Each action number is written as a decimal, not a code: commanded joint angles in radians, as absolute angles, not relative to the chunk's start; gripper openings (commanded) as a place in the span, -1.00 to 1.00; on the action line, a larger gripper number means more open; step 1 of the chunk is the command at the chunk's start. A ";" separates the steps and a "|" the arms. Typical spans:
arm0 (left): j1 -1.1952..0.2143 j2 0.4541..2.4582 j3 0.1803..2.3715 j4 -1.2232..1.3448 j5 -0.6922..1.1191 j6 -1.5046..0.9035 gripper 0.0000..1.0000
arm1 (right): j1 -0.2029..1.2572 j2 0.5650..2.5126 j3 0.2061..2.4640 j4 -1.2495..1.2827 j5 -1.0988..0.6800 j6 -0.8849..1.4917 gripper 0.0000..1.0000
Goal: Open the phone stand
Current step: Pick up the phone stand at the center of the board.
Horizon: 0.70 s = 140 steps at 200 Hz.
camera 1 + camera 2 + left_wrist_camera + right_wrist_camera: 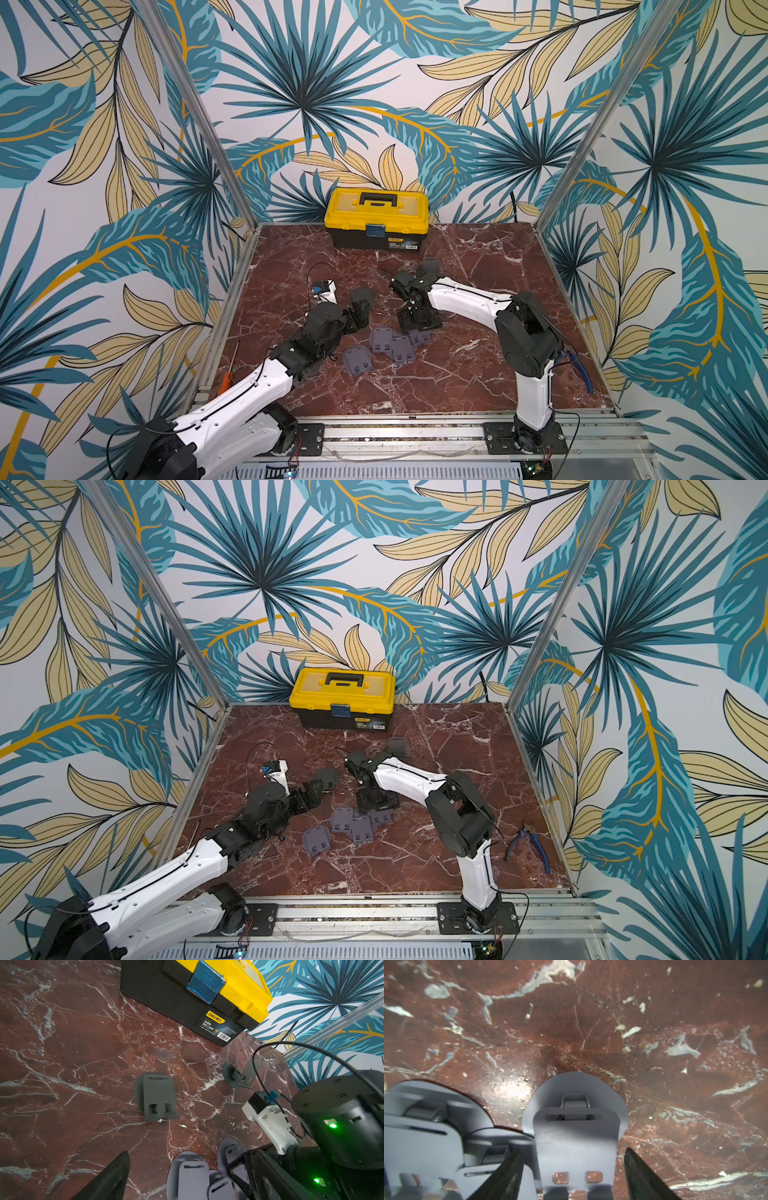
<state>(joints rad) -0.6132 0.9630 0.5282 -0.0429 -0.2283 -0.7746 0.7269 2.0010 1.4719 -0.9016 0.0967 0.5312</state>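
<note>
Six phone stands, one toolbox, pliers, screwdriver

I see a tabletop of red-brown marble look, polished and glossy, with white veins. At centre, the grey phone stands look like smooth, matt plastic. At twelve o'clock the toolbox is hard plastic: slightly shiny yellow lid, matt black base. The frame posts are brushed metal.

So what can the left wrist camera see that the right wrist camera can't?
Only the left wrist view: the yellow toolbox, a lone folded stand and an opened stand farther back. Only the right wrist view: how the right gripper sits open, a finger either side of one phone stand. Both: the red marble table and the pile of grey stands.
</note>
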 commanded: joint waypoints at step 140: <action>-0.606 0.938 0.506 -0.057 -0.248 -0.779 0.87 | 0.702 2.042 1.455 -0.934 0.100 0.548 0.39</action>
